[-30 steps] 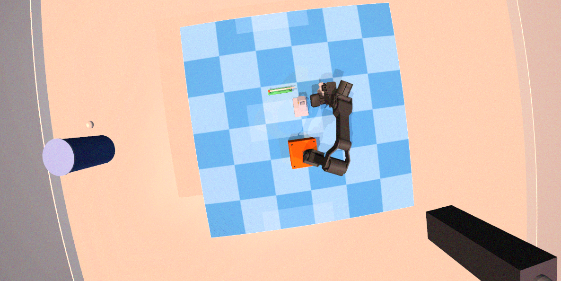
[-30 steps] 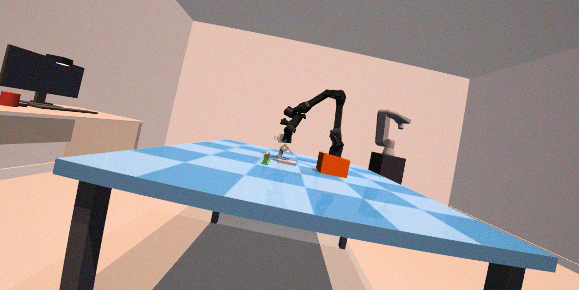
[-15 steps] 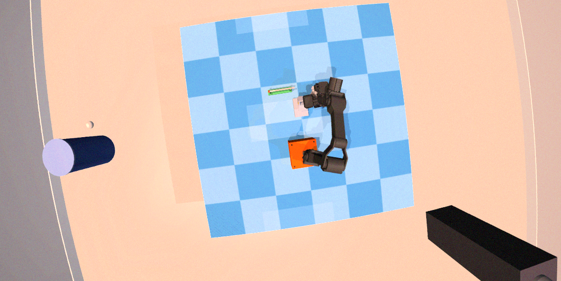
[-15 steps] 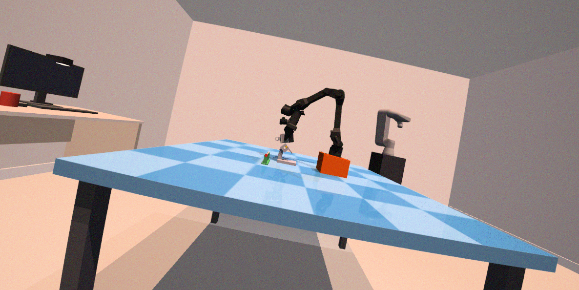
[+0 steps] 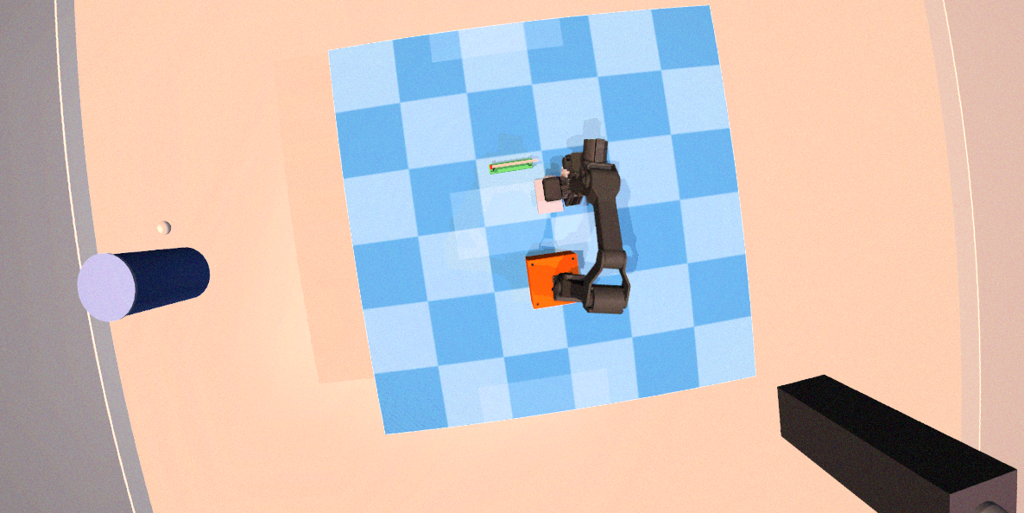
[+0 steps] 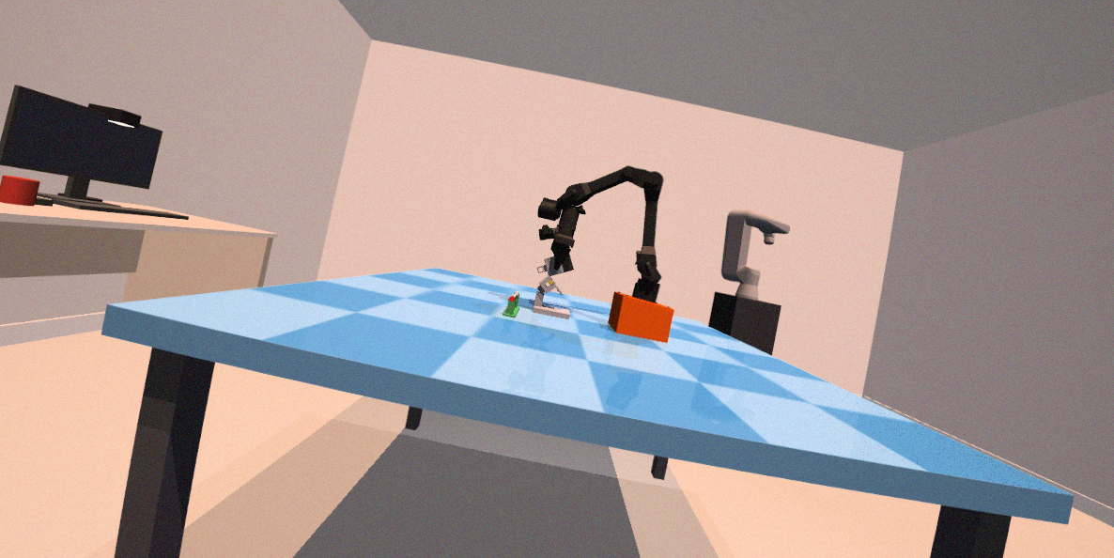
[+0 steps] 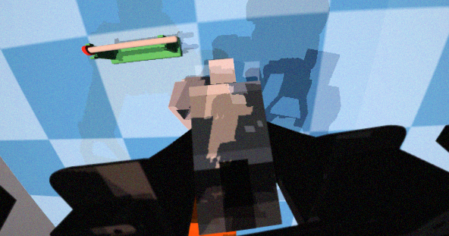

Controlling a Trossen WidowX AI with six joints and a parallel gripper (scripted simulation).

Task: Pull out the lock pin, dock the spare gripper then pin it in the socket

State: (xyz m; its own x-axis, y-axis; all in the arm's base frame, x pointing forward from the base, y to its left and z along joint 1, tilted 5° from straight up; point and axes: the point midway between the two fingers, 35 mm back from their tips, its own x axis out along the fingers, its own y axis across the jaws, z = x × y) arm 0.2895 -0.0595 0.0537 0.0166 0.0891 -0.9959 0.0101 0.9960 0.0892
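The lock pin (image 5: pixel 512 163) (image 7: pixel 133 44), pale with a red head, lies in a green holder (image 7: pixel 152 55) (image 6: pixel 510 311). The mount has a pale base (image 5: pixel 550 205) (image 6: pixel 550 313) with a tilted socket (image 6: pixel 546 286) (image 7: pixel 180 96), partly hidden by the arm in the top view. My gripper (image 7: pixel 226 124) is shut on the spare gripper (image 7: pixel 230 124), a pale block whose spigot (image 7: pixel 222 70) points away from the fingers. In the exterior view the spare gripper (image 6: pixel 554 264) is just above the socket. In the wrist view the socket shows left of and partly behind it. Whether they touch is unclear.
The arm stands on an orange box (image 5: pixel 542 280) (image 6: pixel 642 319), on the mount's side away from the green holder. All stand on a blue checkered table (image 5: pixel 401 337) (image 6: pixel 327 343). A second grey arm (image 6: pixel 734 246) stands on a black pedestal (image 6: pixel 746 324) behind the table.
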